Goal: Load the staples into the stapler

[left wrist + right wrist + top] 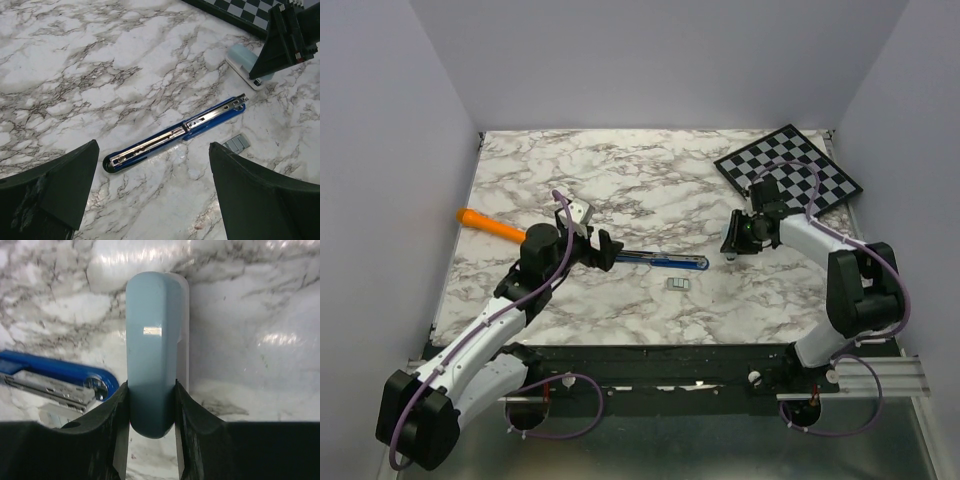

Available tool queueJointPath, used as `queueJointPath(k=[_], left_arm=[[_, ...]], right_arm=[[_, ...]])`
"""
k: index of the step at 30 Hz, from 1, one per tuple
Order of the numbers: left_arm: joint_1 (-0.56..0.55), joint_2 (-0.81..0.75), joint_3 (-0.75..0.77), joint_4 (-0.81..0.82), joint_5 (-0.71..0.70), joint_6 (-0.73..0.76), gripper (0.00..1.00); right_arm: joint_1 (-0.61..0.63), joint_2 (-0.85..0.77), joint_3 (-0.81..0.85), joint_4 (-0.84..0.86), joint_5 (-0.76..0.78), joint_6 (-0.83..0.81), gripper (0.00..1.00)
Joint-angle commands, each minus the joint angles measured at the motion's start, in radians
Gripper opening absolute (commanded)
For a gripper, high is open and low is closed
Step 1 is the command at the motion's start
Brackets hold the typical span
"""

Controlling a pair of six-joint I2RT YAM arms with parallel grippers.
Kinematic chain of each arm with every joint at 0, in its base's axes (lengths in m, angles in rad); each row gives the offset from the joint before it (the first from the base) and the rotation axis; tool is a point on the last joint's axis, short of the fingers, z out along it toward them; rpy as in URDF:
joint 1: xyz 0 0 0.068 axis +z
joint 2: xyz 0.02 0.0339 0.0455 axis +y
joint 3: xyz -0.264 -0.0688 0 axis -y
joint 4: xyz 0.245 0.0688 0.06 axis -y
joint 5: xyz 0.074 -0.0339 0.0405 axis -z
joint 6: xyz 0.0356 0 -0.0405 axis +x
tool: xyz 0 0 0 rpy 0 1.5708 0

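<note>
Staples [236, 145] beside stapler [212, 121], outside its channel [150, 145]

The left arm [485, 335] reaches from its base forward and to the right. The left gripper [605, 250] hovers with its fingers [60, 190] spread wide and nothing between them. The right arm [845, 290] folds at the elbow and stretches leftward with the wrist held low. The right gripper [732, 243] has its fingers [112, 425] pressed against both sides of the light blue object beside the stapler.
</note>
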State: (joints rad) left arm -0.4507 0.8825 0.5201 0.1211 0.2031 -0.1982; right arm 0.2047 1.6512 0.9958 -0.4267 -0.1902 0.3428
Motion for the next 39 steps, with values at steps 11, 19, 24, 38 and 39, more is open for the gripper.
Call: queueJointPath(k=[11, 19, 24, 38, 39], left_arm=[[-0.008, -0.013, -0.035, 0.1, 0.108, 0.059, 0.99], [-0.008, 0.004, -0.019, 0.083, 0.148, 0.082, 0.99], [-0.008, 0.029, -0.008, 0.08, 0.185, 0.094, 0.99], [-0.009, 0.055, 0.049, 0.011, 0.386, 0.252, 0.99], [-0.009, 0.056, 0.058, 0.009, 0.383, 0.264, 0.99]], right_arm=[[0.088, -0.157, -0.131, -0.104, 0.147, 0.012, 0.62], [0.117, -0.16, -0.097, -0.133, 0.236, -0.008, 0.58], [0.121, -0.131, -0.065, -0.119, 0.262, -0.031, 0.57], [0.168, -0.252, -0.051, -0.155, 0.195, -0.16, 0.06], [0.176, -0.284, -0.054, -0.156, 0.183, -0.168, 0.05]])
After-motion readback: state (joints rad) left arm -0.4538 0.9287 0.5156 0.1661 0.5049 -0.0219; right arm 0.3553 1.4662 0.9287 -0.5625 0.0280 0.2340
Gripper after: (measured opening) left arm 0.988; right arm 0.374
